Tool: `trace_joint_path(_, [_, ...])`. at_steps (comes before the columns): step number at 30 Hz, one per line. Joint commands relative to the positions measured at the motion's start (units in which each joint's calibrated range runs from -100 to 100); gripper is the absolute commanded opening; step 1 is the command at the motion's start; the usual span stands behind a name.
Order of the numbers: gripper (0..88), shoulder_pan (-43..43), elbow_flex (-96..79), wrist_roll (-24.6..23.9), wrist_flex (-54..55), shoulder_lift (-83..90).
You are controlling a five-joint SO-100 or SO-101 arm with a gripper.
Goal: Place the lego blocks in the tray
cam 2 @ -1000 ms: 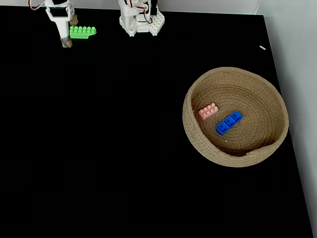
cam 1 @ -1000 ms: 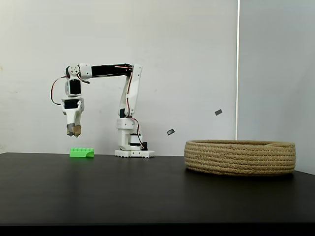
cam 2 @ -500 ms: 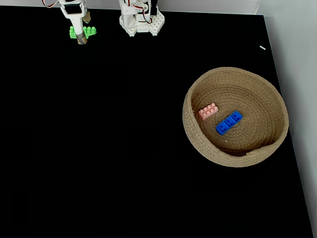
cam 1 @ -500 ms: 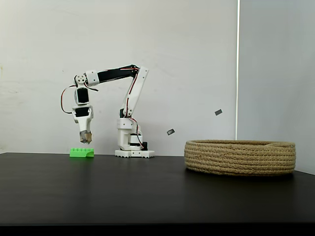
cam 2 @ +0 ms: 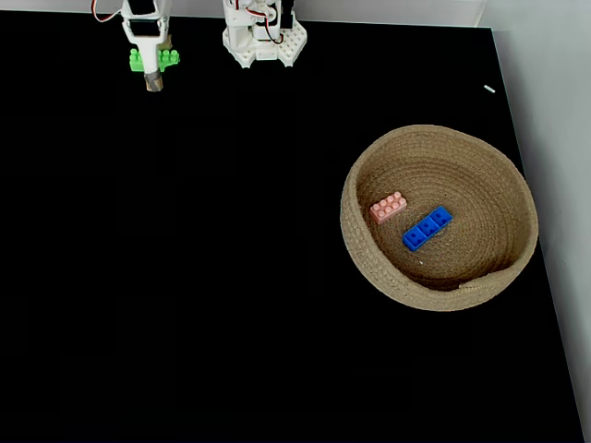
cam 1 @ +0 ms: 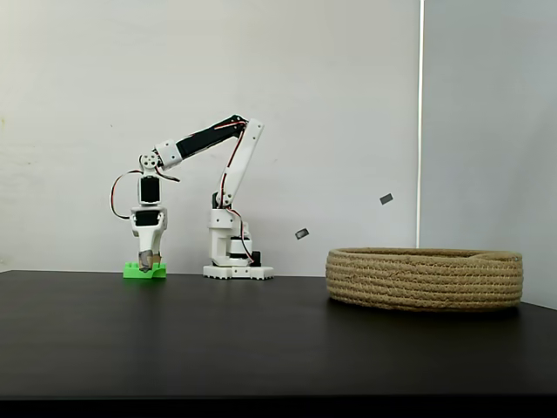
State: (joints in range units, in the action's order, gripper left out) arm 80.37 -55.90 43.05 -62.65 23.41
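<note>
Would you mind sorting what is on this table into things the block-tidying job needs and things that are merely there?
Part of the job:
green lego block, on the table under the gripper
pink lego block and blue lego block, both in the tray
tray

Merely there:
two small dark tags on the wall
small pale scrap on the table

A bare test bench — a plain black table (cam 1: 278,340) against a blank white wall (cam 1: 305,104). A small hobby arm (cam 1: 228,174) bolted there suggests a lab or maker's room.
</note>
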Motion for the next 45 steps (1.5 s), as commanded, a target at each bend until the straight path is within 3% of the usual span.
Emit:
trace_joint_path(1, [35.5,0.7,0.0,0.3,2.9,-0.2])
trace_joint_path(7, [28.0,1.0,0.0,-0.1,3.1,-1.6])
trace_joint_path(13, [2.5,-0.2,-0.6,-0.6,3.4,-2.0])
trace_joint_path(18, [1.3,-3.1,-2.1,-1.7,4.5,-0.5])
trace_joint_path(25, [0.0,-17.1,2.3,-11.9,6.8,5.4])
trace_joint_path(32, [0.0,-32.5,18.0,-25.4,3.0,13.0])
trace_joint_path(39, [0.0,-51.9,20.8,-35.6,-0.5,20.4])
trace_joint_path(45, [0.1,-69.4,25.7,-45.8,0.5,13.6])
